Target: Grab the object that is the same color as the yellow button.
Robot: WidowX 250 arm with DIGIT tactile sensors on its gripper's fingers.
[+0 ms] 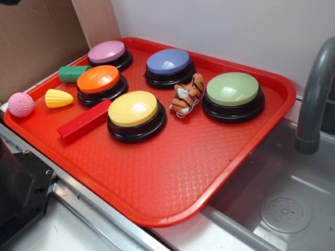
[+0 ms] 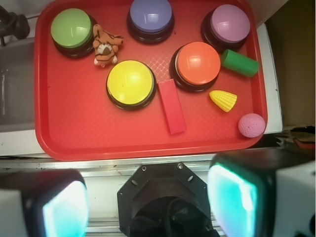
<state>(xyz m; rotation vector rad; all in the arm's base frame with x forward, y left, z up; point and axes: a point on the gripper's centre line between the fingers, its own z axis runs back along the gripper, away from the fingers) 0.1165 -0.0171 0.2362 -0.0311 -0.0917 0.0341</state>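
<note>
The object, a small yellow corn cob [image 1: 58, 98] [image 2: 223, 100], lies on the red tray [image 1: 172, 172] [image 2: 74, 133] near its left end, between the pink ball and the orange button. The yellow button [image 1: 133, 110] [image 2: 130, 82] stands mid-tray. My gripper [image 2: 148, 205] hangs high above the robot base, outside the tray's near edge, with its jaws wide apart and nothing between them. It does not show in the exterior view.
On the tray also stand orange [image 2: 198, 63], pink [image 2: 229, 23], blue [image 2: 150, 14] and green [image 2: 72, 28] buttons, with a red block [image 2: 172, 106], green cylinder [image 2: 239, 63], pink ball [image 2: 251, 125] and toy tiger [image 2: 104, 44]. A sink with a faucet [image 1: 314, 99] lies right.
</note>
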